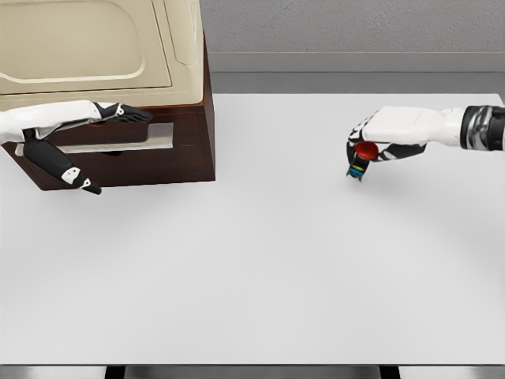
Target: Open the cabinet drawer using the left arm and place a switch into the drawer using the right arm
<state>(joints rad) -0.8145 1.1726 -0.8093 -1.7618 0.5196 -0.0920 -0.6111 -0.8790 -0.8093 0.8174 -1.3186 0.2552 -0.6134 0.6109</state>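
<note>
Currently right hand (377, 139) fingers wrapped round the switch (360, 160) above the desk (260, 260) — left hand (75, 138) fingers spread loose at the drawer (118, 136).

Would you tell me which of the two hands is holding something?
The right hand: it grips the red-capped switch. The left hand holds nothing by the cabinet.

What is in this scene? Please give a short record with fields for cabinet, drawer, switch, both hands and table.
cabinet: dark brown with cream top, at the table's far left
drawer: pulled open
left hand: fingers open, at the drawer front
switch: small, red top, tilted, at the right
right hand: fingers closed on the switch
table: white
</note>
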